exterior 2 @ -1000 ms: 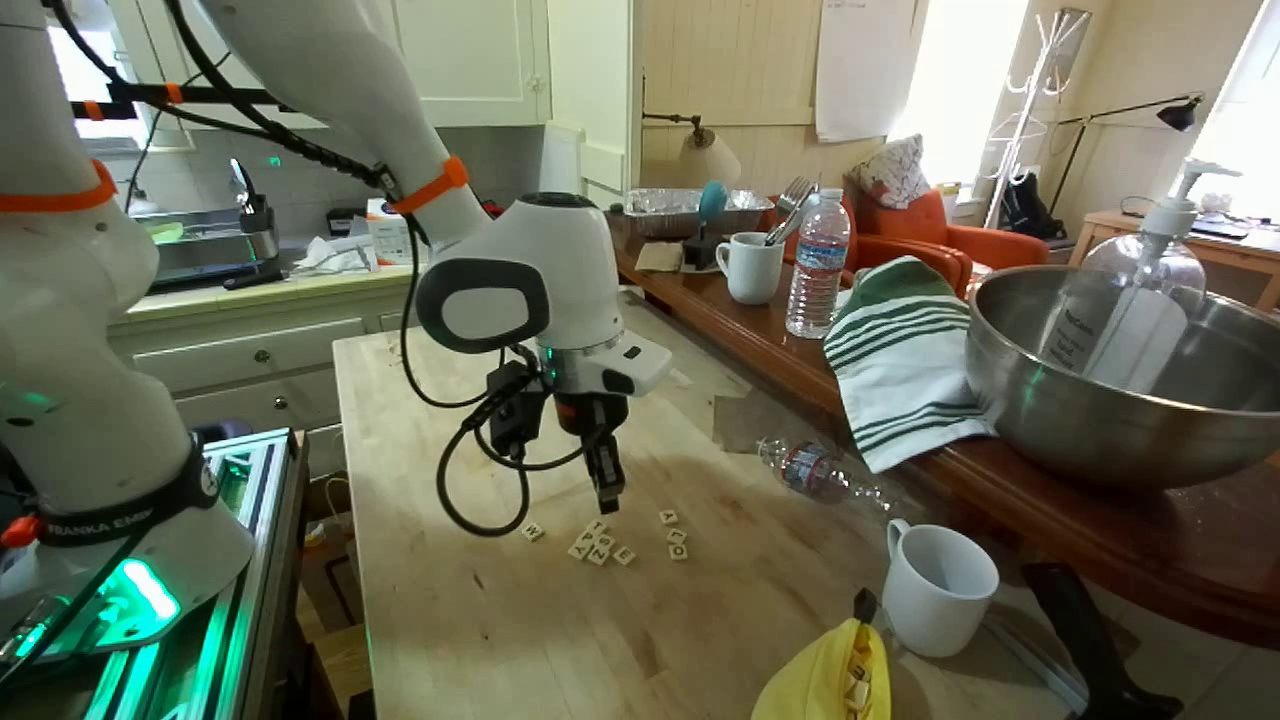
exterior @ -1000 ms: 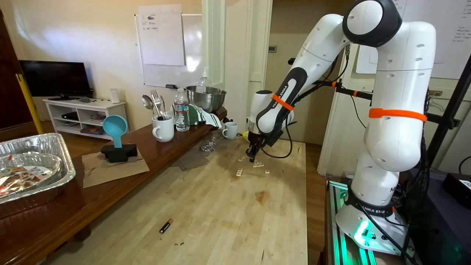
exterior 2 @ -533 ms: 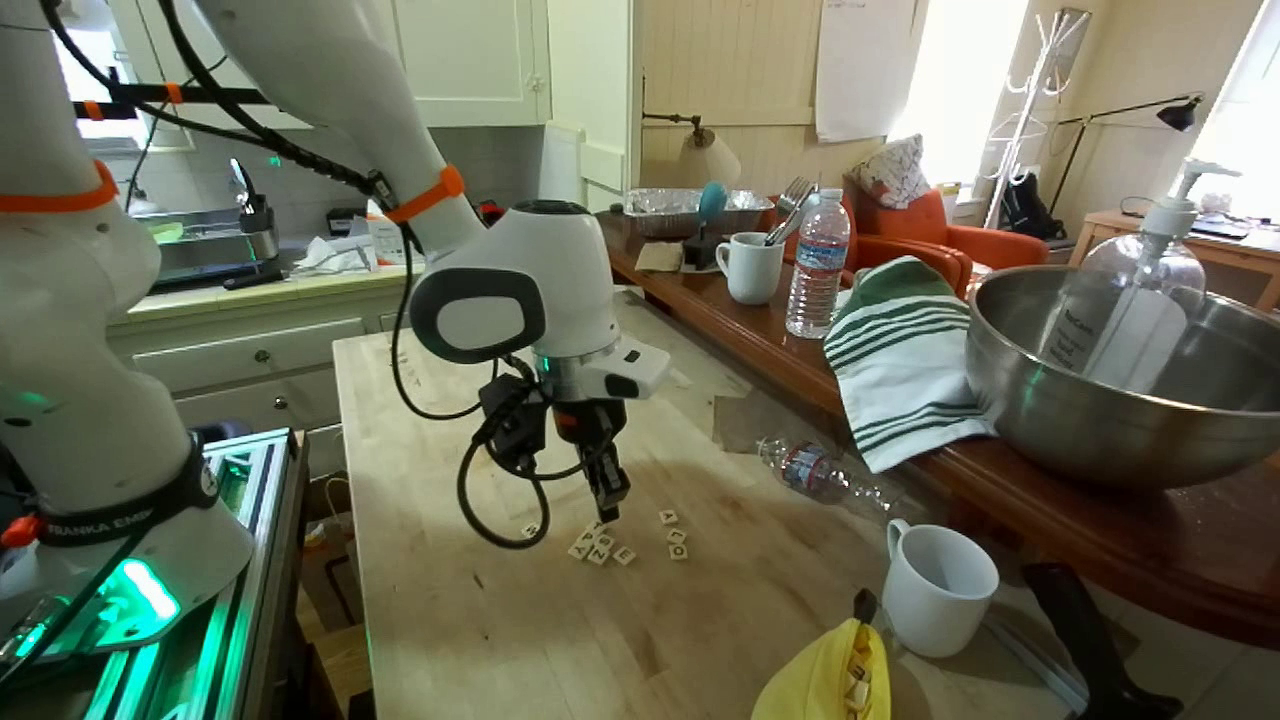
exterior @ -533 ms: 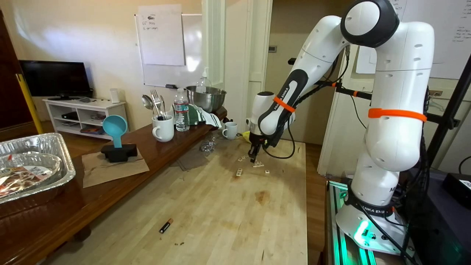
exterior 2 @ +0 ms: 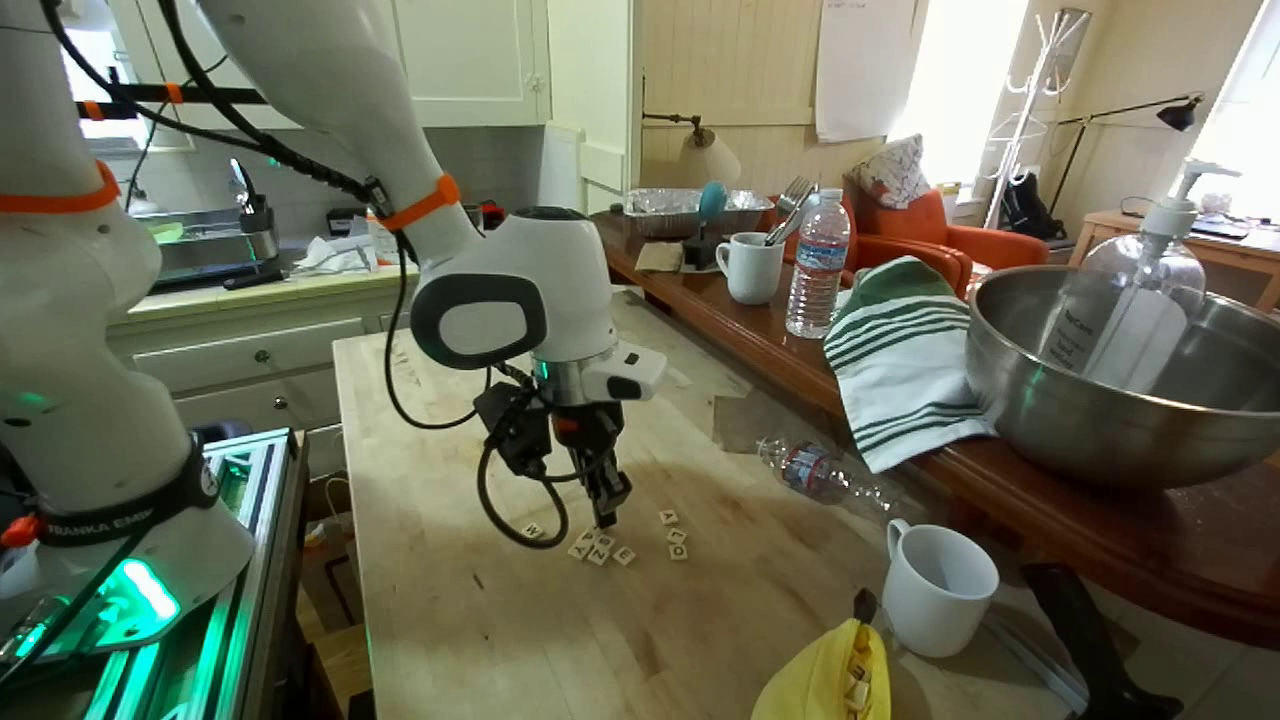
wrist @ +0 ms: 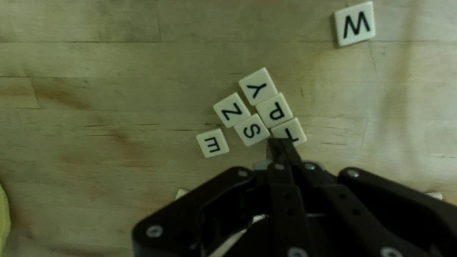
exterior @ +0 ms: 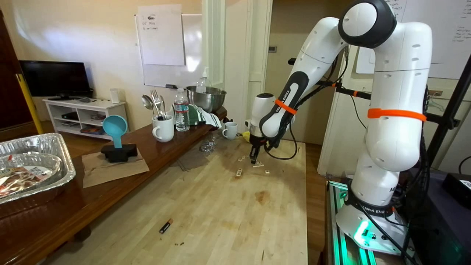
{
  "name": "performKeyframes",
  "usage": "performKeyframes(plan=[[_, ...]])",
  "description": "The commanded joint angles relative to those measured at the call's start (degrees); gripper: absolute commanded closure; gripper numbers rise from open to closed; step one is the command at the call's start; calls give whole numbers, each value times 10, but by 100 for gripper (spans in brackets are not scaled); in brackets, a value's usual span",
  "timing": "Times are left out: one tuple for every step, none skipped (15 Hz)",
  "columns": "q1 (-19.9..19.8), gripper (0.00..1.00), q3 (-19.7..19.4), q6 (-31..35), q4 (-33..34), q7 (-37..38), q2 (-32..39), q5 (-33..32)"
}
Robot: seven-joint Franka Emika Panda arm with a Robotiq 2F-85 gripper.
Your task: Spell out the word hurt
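I hold my gripper (wrist: 283, 144) pointing down, low above the wooden table (exterior 2: 520, 640). My two fingers (wrist: 274, 150) are clenched, one pressed against the other. The letter tiles (exterior 2: 598, 556) of the task lie flat on this table, near my fingertips (wrist: 276, 143). I read the clock on each view, 12 at the top, my fingertips in the centre. In the wrist view, one tile (wrist: 290, 127) at 12 o'clock is partly covered by my fingertip; whether I touch it, I am not able to say. The P tile (wrist: 274, 110) touches this one, and the Y tile (wrist: 257, 86), at 11 o'clock, touches P. The Z tile (wrist: 232, 110) and the S tile (wrist: 251, 130) touch each other at 10 o'clock. The E tile (wrist: 212, 142) lies at 9 o'clock, just beside S but apart. A tile with M or W (wrist: 355, 24) is at 1 o'clock, well apart. At 8 o'clock the corner of a pale tile (wrist: 181, 193) shows from behind my gripper.

In an exterior view, three tiles (exterior 2: 677, 536) make a short, bent line between 3 and 4 o'clock. At 4 o'clock is the yellow pouch (exterior 2: 805, 675) with pale pieces (exterior 2: 858, 692) in its mouth, and the white mug (exterior 2: 945, 605) is near it. In an exterior view, the battery (exterior: 166, 226) lies on the table at 8 o'clock.
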Motion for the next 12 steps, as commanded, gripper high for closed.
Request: performKeyframes(plan=[[-5, 100, -2, 30, -8, -10, 13, -25], [-4, 100, -4, 34, -7, -9, 16, -30], [-4, 100, -5, 38, -7, -8, 19, -34], [-4, 100, -5, 41, -6, -10, 22, -36], [-3, 100, -6, 45, -5, -9, 25, -39], [-2, 100, -7, 47, -5, -8, 27, -42], [-2, 100, -7, 48, -4, -7, 29, -42], [-3, 100, -4, 47, -4, -9, 29, -39], [-2, 100, -4, 46, -3, -5, 30, -37], [-1, 100, -3, 48, -3, 0, 32, -35], [-1, 100, -1, 45, -1, 1, 32, -30], [0, 100, 1, 43, 0, 5, 33, -24]])
